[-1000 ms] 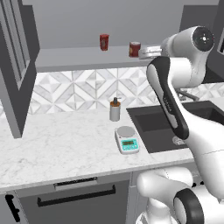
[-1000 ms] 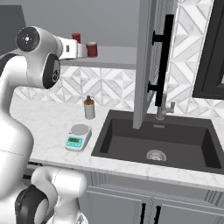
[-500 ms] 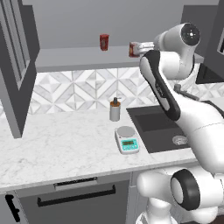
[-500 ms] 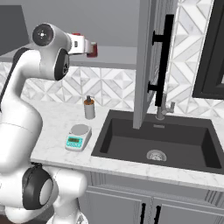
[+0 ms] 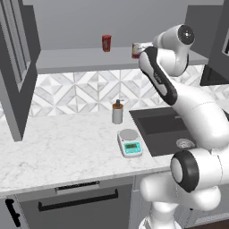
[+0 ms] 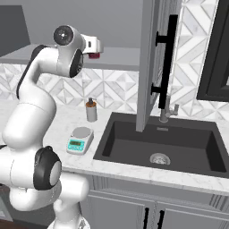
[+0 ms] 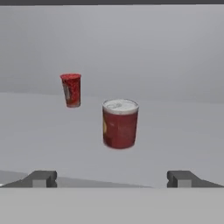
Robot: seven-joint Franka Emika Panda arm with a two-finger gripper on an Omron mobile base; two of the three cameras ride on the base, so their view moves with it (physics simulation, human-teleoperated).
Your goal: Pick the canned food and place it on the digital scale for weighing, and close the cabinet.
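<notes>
The canned food (image 7: 120, 123), a short red-brown tin with a pale lid, stands upright on the grey shelf of the cabinet (image 6: 150, 67), whose doors stand open. In the hand view it sits straight ahead of my gripper (image 7: 113, 179), centred between the wide-apart fingertips (image 7: 41, 178) and still some way beyond them. The gripper is open and holds nothing. From the left base view the can (image 5: 135, 50) peeks out just left of my hand. The digital scale (image 5: 130, 143) lies on the counter below, near the sink, with its plate bare.
A slimmer red container (image 7: 71, 89) stands further back and left on the shelf. A grey pump bottle (image 5: 117, 112) sits behind the scale. The open door with its black handle (image 6: 166, 62) hangs over the dark sink (image 6: 161, 145). Another open door (image 5: 15, 58) is at far left.
The arm has swung left and in toward the shelf, bringing the hand closer to the can. The can, scale and doors have not moved.
</notes>
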